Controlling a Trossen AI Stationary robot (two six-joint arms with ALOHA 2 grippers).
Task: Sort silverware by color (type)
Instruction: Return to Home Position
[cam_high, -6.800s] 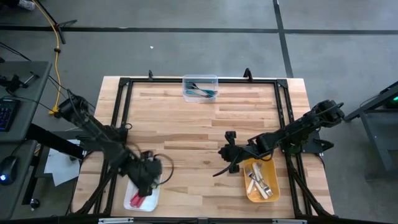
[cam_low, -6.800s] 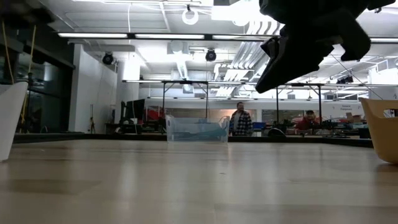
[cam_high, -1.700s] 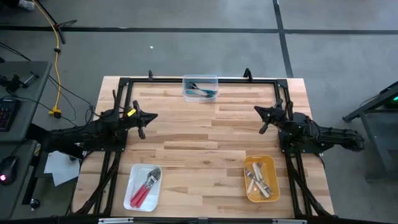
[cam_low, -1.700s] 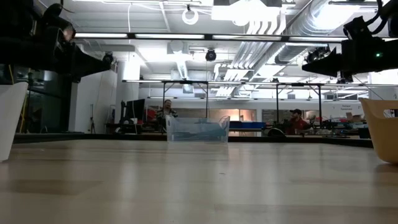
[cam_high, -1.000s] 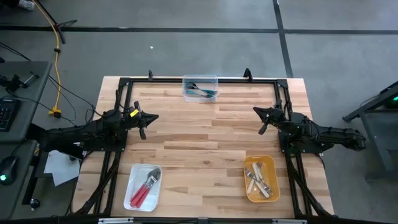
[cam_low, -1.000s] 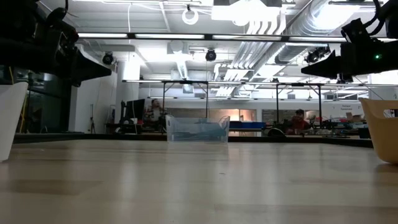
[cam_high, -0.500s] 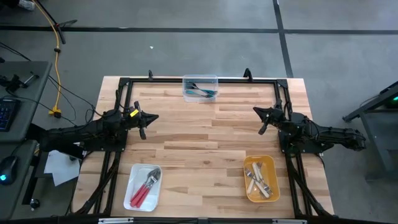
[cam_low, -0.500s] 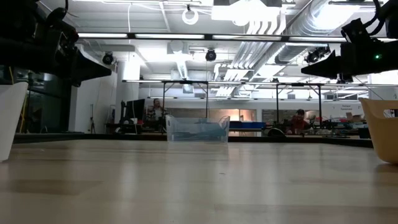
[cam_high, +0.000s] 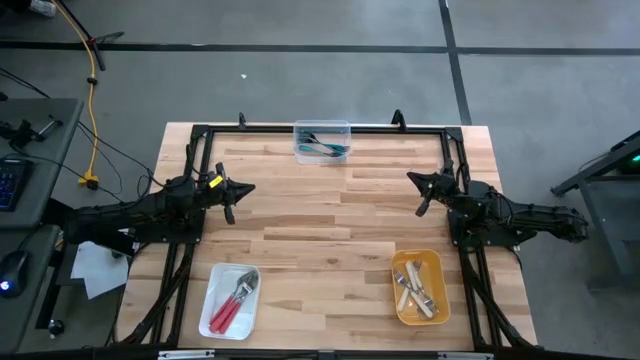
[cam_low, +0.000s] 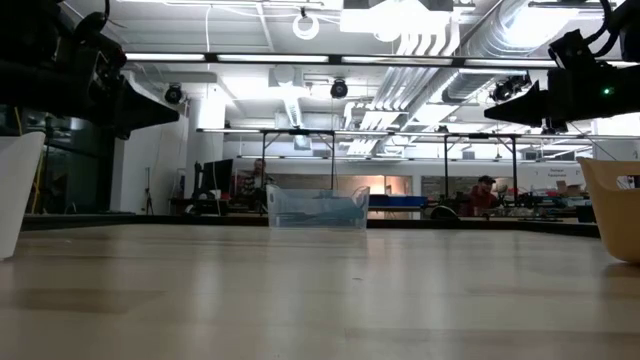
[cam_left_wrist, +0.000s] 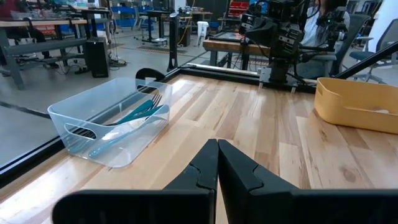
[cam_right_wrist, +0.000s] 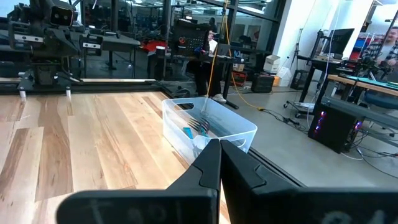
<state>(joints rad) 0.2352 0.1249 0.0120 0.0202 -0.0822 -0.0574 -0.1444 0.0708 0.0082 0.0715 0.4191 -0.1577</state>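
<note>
Forks (cam_high: 228, 312): judged light, stiff; best gripped at the plastic handles.
Left gripper (cam_left_wrist: 217, 163): clenched, empty.
Right gripper (cam_right_wrist: 219, 163): clenched, empty.

Plastic-handled forks (cam_left_wrist: 132, 116), clear plastic bin (cam_left_wrist: 76, 129), wood table (cam_left_wrist: 249, 124)

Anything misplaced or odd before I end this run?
Nothing stands out. Red forks lie in the white bin, cream forks in the yellow bin, teal forks in the clear bin. Left gripper and right gripper: jaws shut, empty.
</note>
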